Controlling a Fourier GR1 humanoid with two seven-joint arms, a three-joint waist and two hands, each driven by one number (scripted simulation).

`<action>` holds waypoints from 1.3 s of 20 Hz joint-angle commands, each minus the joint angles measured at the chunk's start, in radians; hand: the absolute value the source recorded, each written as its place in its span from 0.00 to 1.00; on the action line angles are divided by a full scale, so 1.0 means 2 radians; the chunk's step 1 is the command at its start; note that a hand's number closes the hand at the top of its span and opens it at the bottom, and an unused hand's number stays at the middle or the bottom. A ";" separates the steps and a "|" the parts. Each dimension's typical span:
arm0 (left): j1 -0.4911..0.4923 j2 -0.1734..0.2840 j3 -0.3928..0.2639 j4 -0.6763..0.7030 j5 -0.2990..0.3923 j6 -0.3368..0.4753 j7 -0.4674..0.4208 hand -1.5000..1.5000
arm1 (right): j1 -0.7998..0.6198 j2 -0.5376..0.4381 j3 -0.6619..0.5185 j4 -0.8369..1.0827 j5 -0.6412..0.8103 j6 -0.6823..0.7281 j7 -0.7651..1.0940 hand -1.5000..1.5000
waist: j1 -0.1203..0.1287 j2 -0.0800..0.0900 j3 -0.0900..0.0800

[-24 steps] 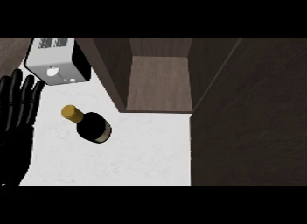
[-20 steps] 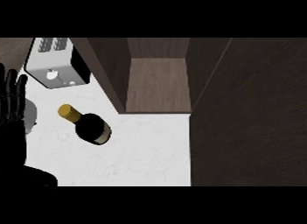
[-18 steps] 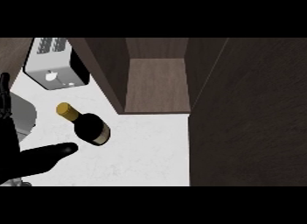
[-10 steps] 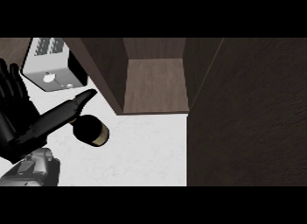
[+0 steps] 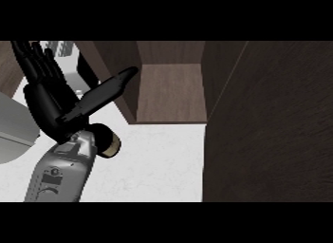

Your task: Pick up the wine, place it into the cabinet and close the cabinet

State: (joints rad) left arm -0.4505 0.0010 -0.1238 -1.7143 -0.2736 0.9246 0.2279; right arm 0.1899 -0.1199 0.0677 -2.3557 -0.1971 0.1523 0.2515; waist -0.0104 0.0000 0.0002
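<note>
The head view shows one hand (image 5: 53, 102) at the left of the frame, on a grey forearm (image 5: 60, 173) that rises from the lower edge. From this view alone it cannot be told whether it is the left or the right hand. Its fingers (image 5: 36, 59) are straight and close together, pointing toward the top of the frame; the thumb (image 5: 106, 90) is extended to the right, toward the cabinet (image 5: 169, 95). The hand is open — nothing is clamped in it.

The wine bottle (image 5: 107, 142) stands on the white counter (image 5: 155, 166), just below the wrist. Most of it is hidden behind the wrist and forearm; only a dark rounded part with a pale end shows. Whether the hand touches it cannot be told.

The cabinet stands open, its brown interior visible above the counter. The thumb tip overlaps the cabinet's left side wall (image 5: 116, 61). A dark door panel (image 5: 277, 123) fills the right of the frame.

A toaster (image 5: 60, 50) is partly visible behind the fingers at the upper left. A grey object (image 5: 4, 128) fills the left edge — not identifiable.
</note>
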 commanded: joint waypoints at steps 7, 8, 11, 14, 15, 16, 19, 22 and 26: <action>0.005 0.000 -0.034 0.013 -0.014 0.044 0.007 0.00 | 0.005 0.001 -0.021 -0.018 -0.015 0.021 0.022 0.00 | 0.003 0.000 0.000; 0.023 0.000 -0.043 0.014 0.019 0.045 -0.029 0.00 | -0.052 -0.013 -0.046 -0.015 -0.044 0.005 0.063 0.00 | 0.004 0.000 0.000; 0.018 0.000 -0.051 -0.034 -0.062 0.039 0.062 0.00 | -0.021 0.011 -0.009 -0.023 0.000 0.003 0.046 0.00 | 0.006 -0.001 0.000; 0.002 0.000 -0.063 0.004 -0.064 0.072 0.064 0.00 | -0.034 0.001 -0.029 -0.032 -0.034 0.004 0.076 0.00 | 0.004 -0.001 0.000; 0.038 0.000 -0.077 -0.023 -0.060 0.076 0.049 0.00 | -0.026 0.000 -0.026 -0.054 -0.024 0.000 0.089 0.00 | 0.004 -0.001 0.000; 0.019 0.000 -0.103 -0.019 -0.101 0.099 0.107 0.00 | -0.049 0.020 -0.004 -0.004 0.016 -0.010 0.057 0.00 | 0.006 -0.001 0.000; 0.044 0.000 -0.060 -0.004 -0.057 0.078 0.044 0.00 | -0.042 0.014 -0.017 -0.035 -0.005 -0.007 0.076 0.00 | 0.004 0.000 0.000; 0.050 0.000 -0.048 -0.032 -0.100 0.061 0.096 0.00 | -0.052 0.031 0.015 -0.012 0.037 -0.011 0.053 0.00 | 0.006 -0.001 0.000; 0.078 0.000 -0.089 -0.045 -0.150 0.105 0.127 0.00 | -0.013 0.002 -0.050 -0.031 -0.029 0.026 0.048 0.00 | 0.004 -0.001 0.000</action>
State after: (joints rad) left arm -0.3176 0.0009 -0.2698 -1.7826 -0.4820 1.0594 0.3986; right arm 0.1127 -0.0953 0.0292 -2.4006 -0.1948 0.1609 0.3790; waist -0.0012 -0.0017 0.0000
